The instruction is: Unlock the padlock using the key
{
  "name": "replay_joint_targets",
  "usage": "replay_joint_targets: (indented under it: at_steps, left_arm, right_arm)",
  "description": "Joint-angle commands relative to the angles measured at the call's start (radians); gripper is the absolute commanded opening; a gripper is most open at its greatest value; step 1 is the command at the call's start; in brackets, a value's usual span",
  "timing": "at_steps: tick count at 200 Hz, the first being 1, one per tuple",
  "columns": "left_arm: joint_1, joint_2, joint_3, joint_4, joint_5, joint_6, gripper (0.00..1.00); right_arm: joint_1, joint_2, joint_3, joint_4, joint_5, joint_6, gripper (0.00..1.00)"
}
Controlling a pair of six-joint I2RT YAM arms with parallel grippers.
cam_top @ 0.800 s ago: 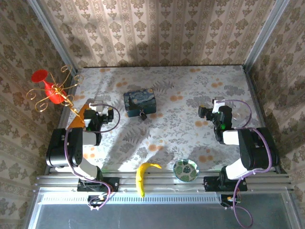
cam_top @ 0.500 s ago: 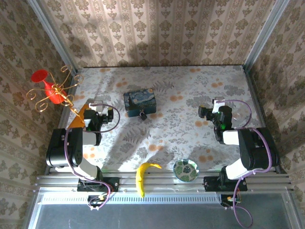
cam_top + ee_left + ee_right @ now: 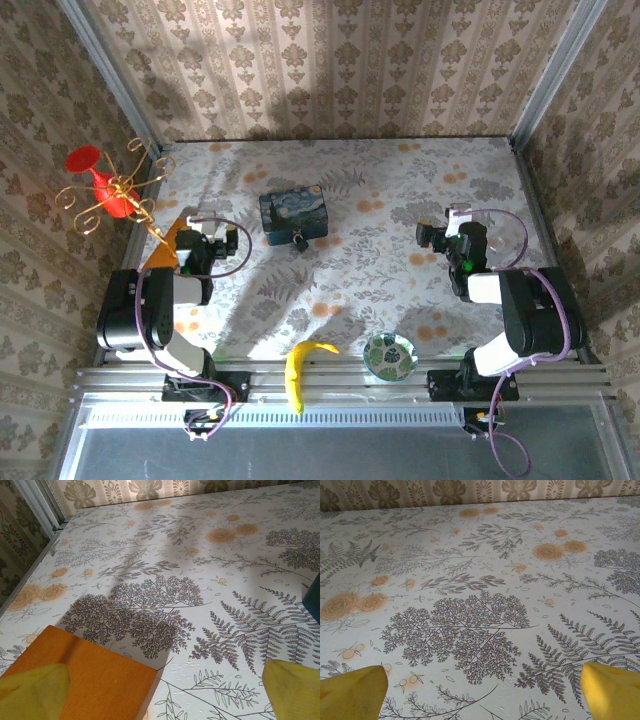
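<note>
The padlock (image 3: 299,241) is a tiny dark thing with a silvery part, lying on the floral table (image 3: 400,190) just in front of the blue starry-night box (image 3: 294,213). I cannot make out the key. My left gripper (image 3: 198,235) rests at the left, well left of the padlock. In the left wrist view that left gripper (image 3: 162,692) is open, its yellow fingertips (image 3: 30,690) wide apart over bare table and an orange block's corner (image 3: 75,675). My right gripper (image 3: 440,235) sits at the right; the right wrist view shows this right gripper (image 3: 482,692) open with nothing between its fingers.
A red vase on a gold wire stand (image 3: 100,185) stands at the far left. The orange block (image 3: 165,245) lies beside the left gripper. A banana (image 3: 300,365) and a small patterned dish (image 3: 388,355) lie at the near edge. Patterned walls enclose the table.
</note>
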Motion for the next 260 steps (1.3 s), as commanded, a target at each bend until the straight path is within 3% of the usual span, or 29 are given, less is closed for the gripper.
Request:
replay_joint_targets:
  at_steps: [1,136,162,212,260]
  left_arm:
    - [-0.007,0.0,0.021,0.005,-0.007,0.011,1.0]
    - [0.014,-0.001,0.022,-0.001,0.03,-0.004,1.0]
    - [0.014,-0.021,0.015,0.001,-0.006,-0.019,1.0]
    - [-0.009,-0.144,0.003,-0.077,-0.071,-0.007,1.0]
    - [-0.113,-0.247,0.02,-0.162,-0.21,0.072,1.0]
  right_arm:
    - [0.002,0.009,0.017,0.002,0.022,-0.013,1.0]
    - [0.002,0.006,0.014,0.006,0.023,-0.014,1.0]
    - [0.002,0.006,0.013,0.006,0.021,-0.015,1.0]
    - [0.004,-0.067,0.05,-0.114,0.02,-0.018,1.0]
    - [0.011,-0.229,0.12,-0.372,0.119,0.046,1.0]
